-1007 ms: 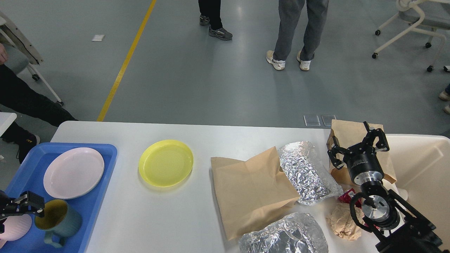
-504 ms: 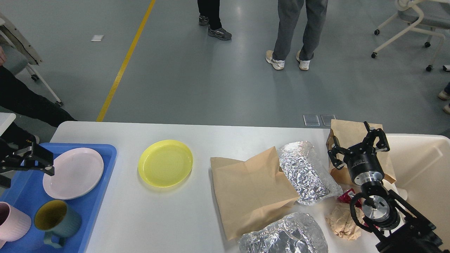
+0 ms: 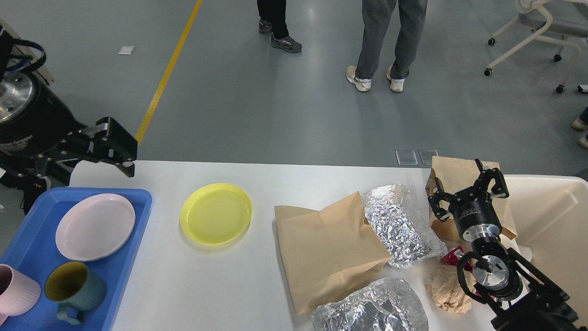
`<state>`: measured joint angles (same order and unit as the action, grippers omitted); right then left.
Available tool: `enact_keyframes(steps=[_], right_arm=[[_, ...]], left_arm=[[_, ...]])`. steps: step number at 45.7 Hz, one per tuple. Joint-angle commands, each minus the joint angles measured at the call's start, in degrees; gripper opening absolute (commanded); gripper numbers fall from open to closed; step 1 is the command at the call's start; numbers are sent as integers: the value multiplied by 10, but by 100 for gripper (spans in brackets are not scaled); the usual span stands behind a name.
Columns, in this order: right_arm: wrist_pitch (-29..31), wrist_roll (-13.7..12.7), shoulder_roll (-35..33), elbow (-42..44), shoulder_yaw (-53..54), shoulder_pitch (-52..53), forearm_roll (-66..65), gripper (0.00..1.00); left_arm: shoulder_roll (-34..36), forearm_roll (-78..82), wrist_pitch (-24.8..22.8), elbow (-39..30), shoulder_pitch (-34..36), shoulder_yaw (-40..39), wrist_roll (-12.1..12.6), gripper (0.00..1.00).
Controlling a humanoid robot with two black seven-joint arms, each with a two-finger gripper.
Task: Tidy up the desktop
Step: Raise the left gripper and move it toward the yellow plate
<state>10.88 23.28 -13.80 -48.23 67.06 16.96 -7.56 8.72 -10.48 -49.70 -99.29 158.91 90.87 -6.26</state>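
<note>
The white desktop point(image 3: 229, 285) holds a yellow plate point(image 3: 216, 213) left of centre. At the right lie a large brown paper bag point(image 3: 328, 250), two foil bags point(image 3: 402, 225) point(image 3: 372, 308), a smaller brown bag point(image 3: 452, 172), crumpled paper point(image 3: 448, 289) and a red wrapper point(image 3: 455, 255). My left gripper point(image 3: 120, 148) hangs open and empty above the desktop's far left corner. My right gripper point(image 3: 466, 188) is open in front of the smaller brown bag, holding nothing.
A blue tray point(image 3: 138, 197) at the left holds a pink plate point(image 3: 95, 226), a pink cup point(image 3: 16, 296) and a teal mug point(image 3: 73, 287). A cream bin point(image 3: 551, 216) stands at the right edge. People's legs point(image 3: 386, 41) and a wheeled chair point(image 3: 537, 32) are beyond the table.
My left arm rose from the near end of the blue tray and swung up to the far left corner. The pink cup now stands in the tray. The right arm has not moved.
</note>
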Motion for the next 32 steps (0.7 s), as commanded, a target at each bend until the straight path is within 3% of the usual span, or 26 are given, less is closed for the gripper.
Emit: enact_keyframes(steps=[1, 13, 23, 32], right_arm=[[0, 0, 0, 0, 0, 0, 0, 100], [0, 0, 0, 0, 0, 0, 0, 100], [0, 0, 0, 0, 0, 0, 0, 100], [0, -1, 0, 0, 0, 0, 0, 100]], left_arm=[[-27, -23, -1, -2, -3, -14, -13, 94], [-5, -28, 8, 15, -25, -24, -11, 94], [38, -30, 53, 45, -139, -24, -11, 93], [101, -21, 97, 131, -284, -34, -8, 94]])
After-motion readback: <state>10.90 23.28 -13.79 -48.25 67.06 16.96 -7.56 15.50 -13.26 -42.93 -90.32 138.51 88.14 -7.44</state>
